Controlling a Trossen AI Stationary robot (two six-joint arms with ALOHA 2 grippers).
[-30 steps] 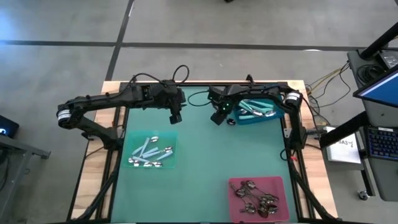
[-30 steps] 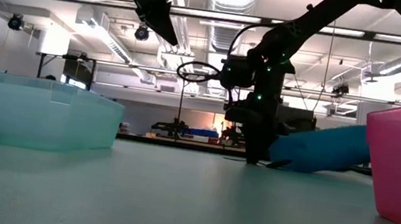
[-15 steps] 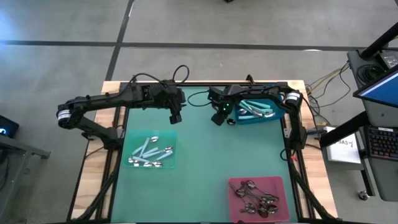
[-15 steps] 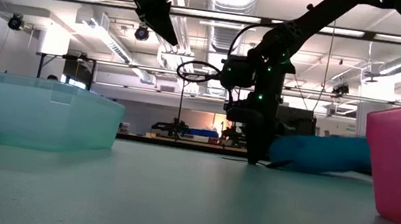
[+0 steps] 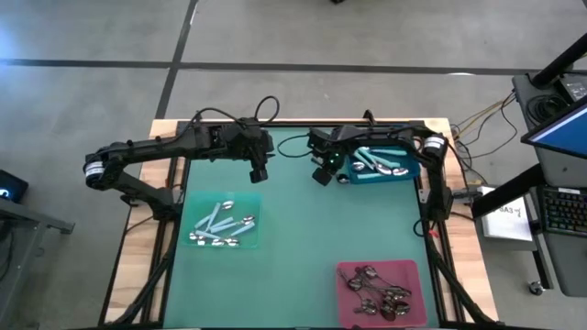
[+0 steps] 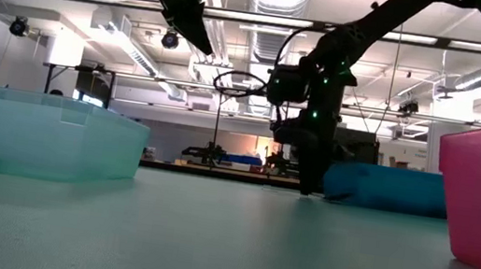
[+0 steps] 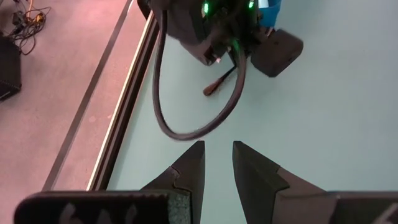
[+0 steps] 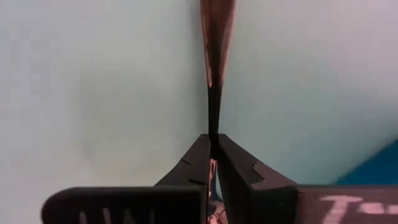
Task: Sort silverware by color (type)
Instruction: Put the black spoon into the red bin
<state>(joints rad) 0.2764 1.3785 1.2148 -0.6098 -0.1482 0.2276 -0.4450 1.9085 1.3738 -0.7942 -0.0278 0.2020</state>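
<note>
Right gripper sits low at the far side of the green surface, just beside the blue tray; fingers pinched together on the thin dark handle of a spoon, which points away from the wrist toward the mat. Left gripper hovers above the surface near the far edge, fingers slightly apart, nothing between them. Pale-handled spoons lie in the clear tray; dark spoons in the pink tray.
</note>
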